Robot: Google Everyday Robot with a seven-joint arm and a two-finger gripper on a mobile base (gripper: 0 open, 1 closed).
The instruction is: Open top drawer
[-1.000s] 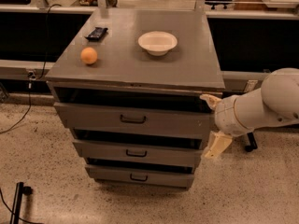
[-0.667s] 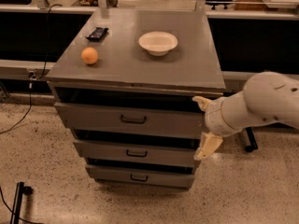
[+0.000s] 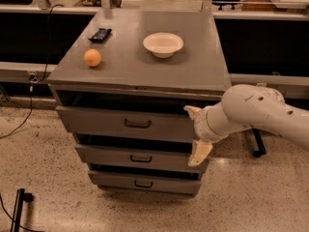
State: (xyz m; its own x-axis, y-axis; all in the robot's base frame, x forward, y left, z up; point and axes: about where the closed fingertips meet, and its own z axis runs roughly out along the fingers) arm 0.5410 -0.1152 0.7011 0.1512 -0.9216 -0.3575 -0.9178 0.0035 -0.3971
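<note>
Camera view, left to right: round orange fruit (image 3: 92, 57) sits on grey metal cabinet top (image 3: 125, 74), at 8 o'clock of shallow white bowl (image 3: 163, 44). Tall grey metal top drawer (image 3: 106, 122) lies directly beneath, small dark handle (image 3: 137, 124) central. Cream two-finger gripper (image 3: 195, 132) is at the drawer front's 3 o'clock end, fingers spread wide one above the other, gripping nothing. Thick white arm (image 3: 256, 112) reaches in from 3 o'clock.
</note>
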